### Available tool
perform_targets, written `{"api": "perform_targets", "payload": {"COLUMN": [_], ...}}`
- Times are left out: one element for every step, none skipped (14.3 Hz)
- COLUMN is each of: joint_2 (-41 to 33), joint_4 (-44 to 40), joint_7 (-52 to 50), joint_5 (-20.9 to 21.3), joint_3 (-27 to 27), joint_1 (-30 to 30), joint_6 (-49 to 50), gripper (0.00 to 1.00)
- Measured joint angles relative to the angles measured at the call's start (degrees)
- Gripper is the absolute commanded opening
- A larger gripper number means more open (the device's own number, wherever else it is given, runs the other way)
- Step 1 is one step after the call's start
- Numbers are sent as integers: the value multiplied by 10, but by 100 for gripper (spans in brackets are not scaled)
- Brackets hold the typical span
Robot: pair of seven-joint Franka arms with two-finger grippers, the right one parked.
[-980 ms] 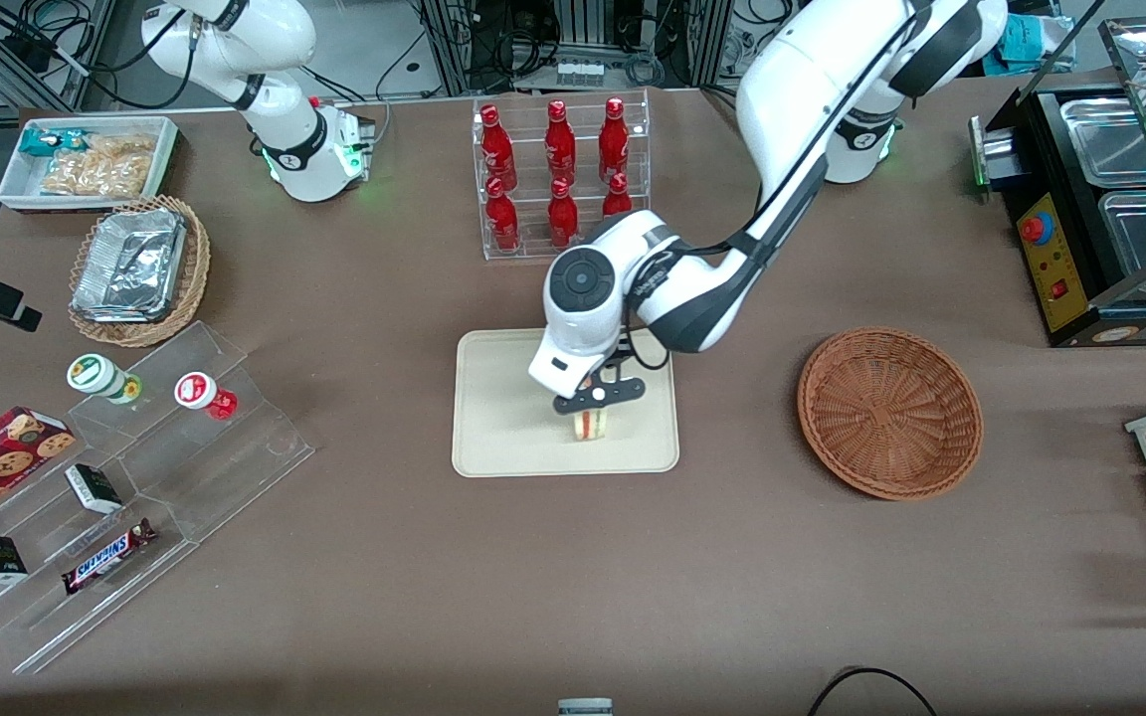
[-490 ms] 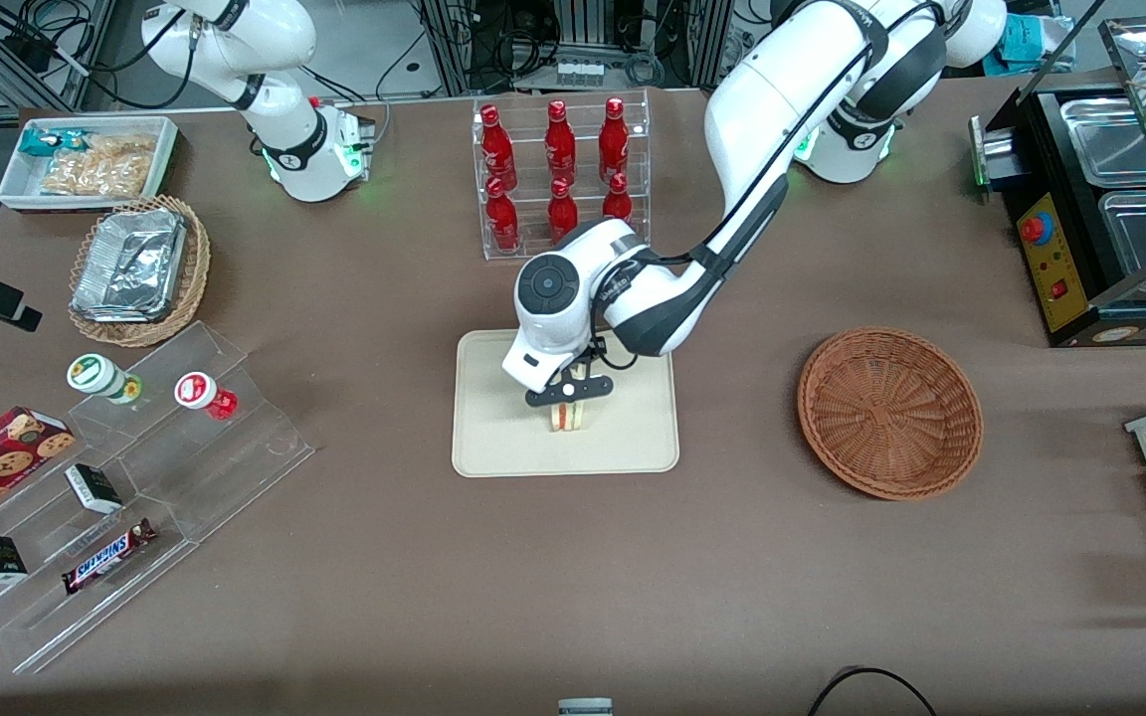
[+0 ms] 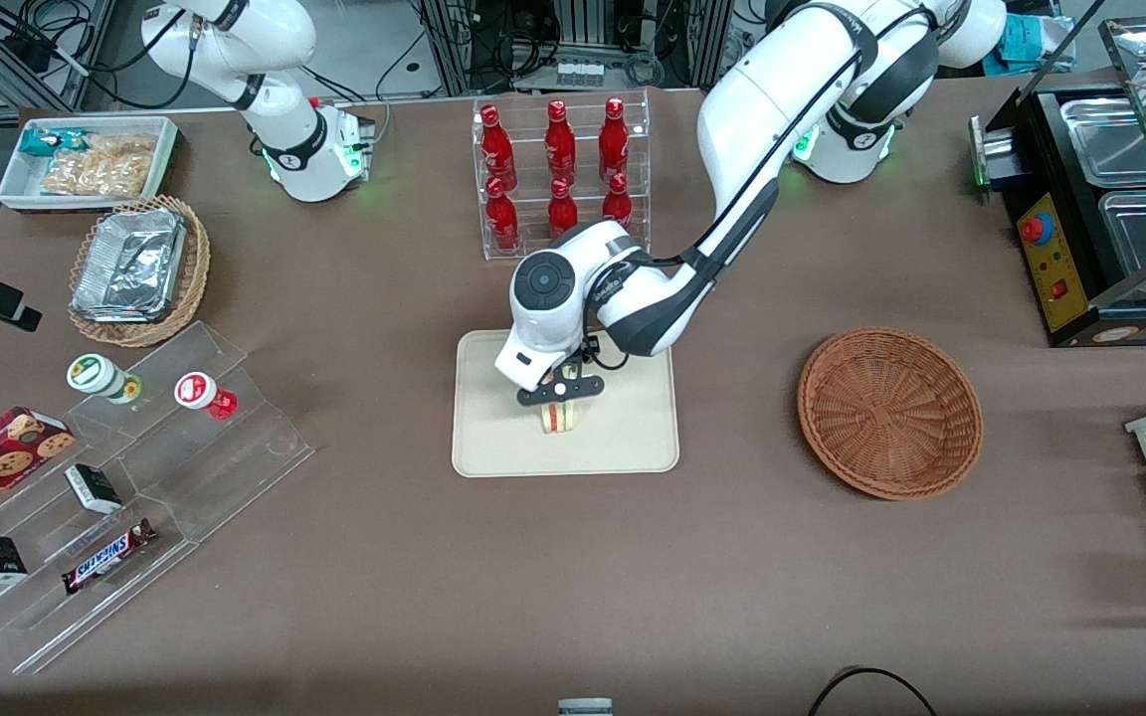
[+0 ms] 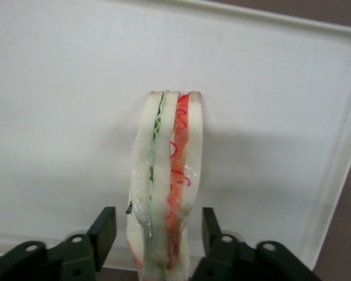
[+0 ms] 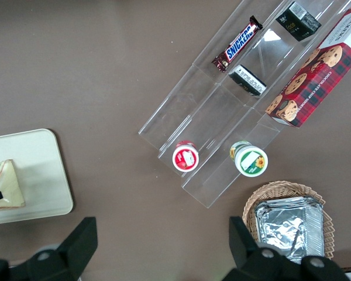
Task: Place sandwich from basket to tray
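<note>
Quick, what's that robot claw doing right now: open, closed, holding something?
Left arm's gripper: open over the tray, one finger on each side of the sandwich with a gap showing, so not clamping it.

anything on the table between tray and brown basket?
No. In the front view the stretch between tray and basket is bare tablecloth. The claw is over the tray, around the sandwich.

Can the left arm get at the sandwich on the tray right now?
Very likely yes. The gripper already straddles the sandwich, which stands on edge on the cream tray. Its jaws are open, with a gap on each side, and nothing else on the tray blocks the way.
</note>
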State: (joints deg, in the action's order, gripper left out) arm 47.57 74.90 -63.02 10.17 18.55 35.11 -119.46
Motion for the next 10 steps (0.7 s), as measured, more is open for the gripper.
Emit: {"api": "perform_targets", "payload": {"joint_2": [-9,-22,-39,-56,-72,-85,-99,-113,-128,-143], "joint_4": [-4,-7,-9,-9,-9,-6,2,17,36,57], "joint_7": [0,-1,-5,-11,-16,-17,-17,-16,-12,1], "joint_5": [1,5,8,8,8,8,8,8,8,8], "joint_3": [-2,-6,-12,-20,-31,-42,-49,-52,-52,-52], "joint_1": [0,-1,-1,-2,-3,-5,-13,-27,-42,-58], "joint_6": [17,40,65,89,109,125,135,137,137,137], "gripper": [100,100,100,100,100,100,100,100,100,100]}}
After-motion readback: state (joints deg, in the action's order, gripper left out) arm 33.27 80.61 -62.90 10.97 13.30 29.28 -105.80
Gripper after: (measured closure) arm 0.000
